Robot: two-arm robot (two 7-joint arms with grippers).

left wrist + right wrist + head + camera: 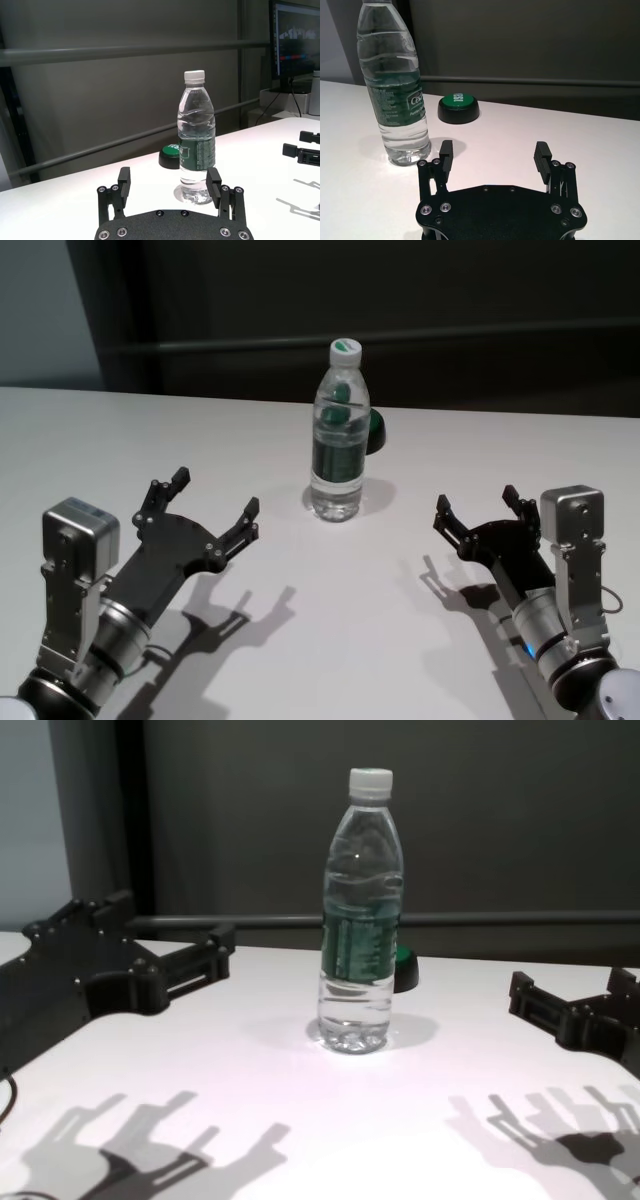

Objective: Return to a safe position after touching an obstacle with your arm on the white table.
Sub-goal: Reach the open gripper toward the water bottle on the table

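On the white tabletop (150, 430), the bottle (340, 435) stands upright in the middle, with a small green button (459, 107) just behind it on the far side. Both arms sit near, well apart from the bottle, with the left end effector (213, 505) and the right end effector (478, 508) both wide and holding nothing. To finish well, each arm should pull slowly toward the near edge and keep clear of the bottle.
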